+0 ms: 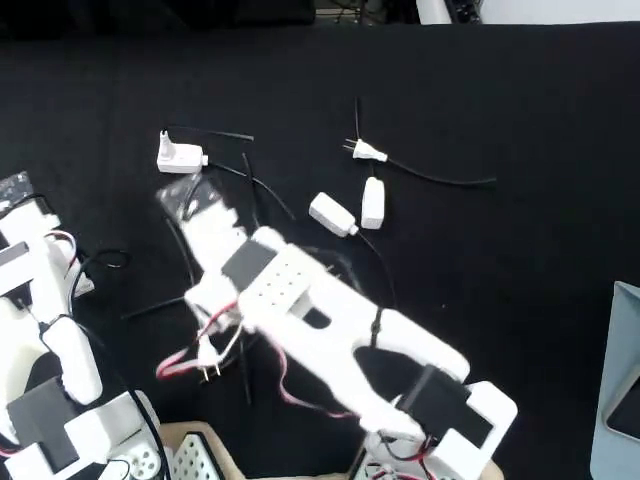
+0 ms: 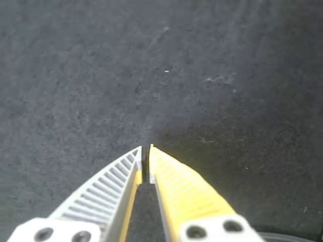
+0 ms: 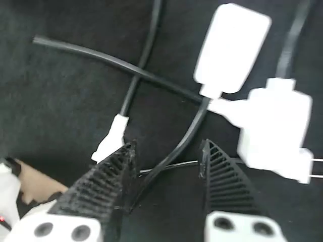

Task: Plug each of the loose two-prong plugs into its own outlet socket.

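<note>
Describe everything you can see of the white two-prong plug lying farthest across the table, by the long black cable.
The plug is small, white and plastic-looking, lying flat on the black table. Two thin prongs stick out leftward in the high view, bare, in no socket. A thin black cable leaves its other end and runs rightward. A white socket block lies just nearer, apart from it.

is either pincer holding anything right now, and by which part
Nothing is held. The left pincer is shut on nothing; the right pincer is open over a black cable, not gripping it.
</note>
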Action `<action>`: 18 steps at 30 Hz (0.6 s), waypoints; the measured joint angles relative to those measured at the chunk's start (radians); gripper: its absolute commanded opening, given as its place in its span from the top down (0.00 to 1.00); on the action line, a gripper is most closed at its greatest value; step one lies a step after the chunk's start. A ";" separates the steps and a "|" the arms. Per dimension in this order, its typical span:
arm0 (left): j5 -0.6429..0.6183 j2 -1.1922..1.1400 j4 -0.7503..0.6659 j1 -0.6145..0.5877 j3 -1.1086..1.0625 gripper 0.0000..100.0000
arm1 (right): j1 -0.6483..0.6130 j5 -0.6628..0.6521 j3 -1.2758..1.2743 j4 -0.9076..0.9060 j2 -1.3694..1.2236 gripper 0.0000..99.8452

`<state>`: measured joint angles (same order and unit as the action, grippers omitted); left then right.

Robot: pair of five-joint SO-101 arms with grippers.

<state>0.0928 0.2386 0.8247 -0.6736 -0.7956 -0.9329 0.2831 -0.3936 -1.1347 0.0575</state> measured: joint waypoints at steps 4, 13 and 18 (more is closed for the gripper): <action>-0.003 0.000 0.000 -0.005 0.000 0.96 | -0.064 0.015 -0.020 0.061 -0.086 0.82; -0.005 0.000 0.000 -0.005 0.000 0.96 | -0.126 0.077 0.061 0.041 -0.276 0.82; -0.005 0.000 0.000 -0.005 0.000 0.96 | -0.137 0.077 0.083 0.034 -0.310 0.82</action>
<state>0.0882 0.2386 0.8247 -0.6782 -0.7956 -1.0694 0.3598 -0.3107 -1.1009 -0.2524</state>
